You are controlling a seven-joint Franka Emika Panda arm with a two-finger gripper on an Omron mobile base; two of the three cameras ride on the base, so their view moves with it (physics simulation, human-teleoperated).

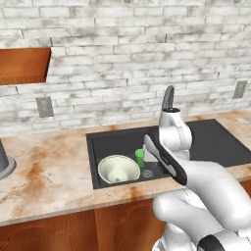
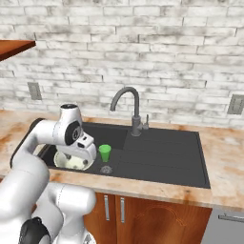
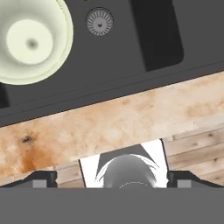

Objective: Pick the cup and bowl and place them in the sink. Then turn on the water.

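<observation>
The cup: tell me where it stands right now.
The cup stands upright inside the sink, in its left basin, just right of the bowl and just behind the round drain, left of the faucet in the right base view.

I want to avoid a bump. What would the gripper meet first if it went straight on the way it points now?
Probably the counter's front edge just before the sink; depth is unclear.
</observation>
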